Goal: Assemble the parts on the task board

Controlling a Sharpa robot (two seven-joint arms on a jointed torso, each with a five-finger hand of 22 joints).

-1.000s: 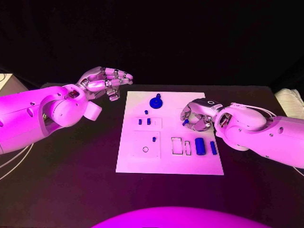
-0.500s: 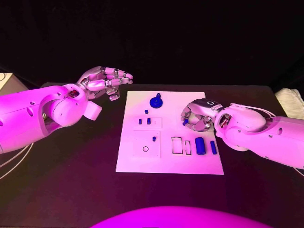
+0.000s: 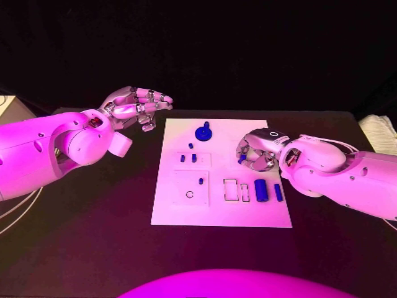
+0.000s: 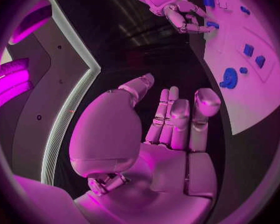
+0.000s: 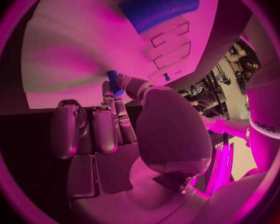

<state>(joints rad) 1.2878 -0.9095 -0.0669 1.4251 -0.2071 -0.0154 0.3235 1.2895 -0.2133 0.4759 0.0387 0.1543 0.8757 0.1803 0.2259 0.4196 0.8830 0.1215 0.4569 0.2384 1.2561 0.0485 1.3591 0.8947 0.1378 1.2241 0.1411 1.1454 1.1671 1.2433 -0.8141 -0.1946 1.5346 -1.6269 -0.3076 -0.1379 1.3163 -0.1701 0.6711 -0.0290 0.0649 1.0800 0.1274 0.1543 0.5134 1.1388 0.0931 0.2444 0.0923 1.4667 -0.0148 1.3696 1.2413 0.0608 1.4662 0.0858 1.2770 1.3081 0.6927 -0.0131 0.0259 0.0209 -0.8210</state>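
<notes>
The black table (image 3: pixel 91 236) is seen spread under both arms, with the white task board (image 3: pixel 218 214) laid flat in its middle. The left arm (image 3: pixel 38 149) is held above the table beside the board's far left corner, and its left hand (image 3: pixel 138 107) is raised clear of the board with the fingers curled loosely inward and nothing in them. The right arm (image 3: pixel 360 177) is reached in over the board's right edge, and the right hand (image 3: pixel 257 152) is lowered over the board's right-middle area, where a small blue peg (image 5: pixel 113 81) is pinched between its thumb and fingertips; the same peg (image 3: pixel 242 159) is glimpsed just under the hand in the head view, close to the board's surface, though contact with the board cannot be told. Near the far edge of the board a blue round part (image 3: pixel 203 132) is found, with a small blue stud (image 3: pixel 190 146) just in front of it. Two small blue blocks (image 3: pixel 188 159) are set side by side in an oblong outline on the left half. A blue cylinder (image 3: pixel 261 191) and a thin blue bar (image 3: pixel 278 192) are laid near the right edge, beside two empty rectangular slots (image 3: pixel 236 190).
</notes>
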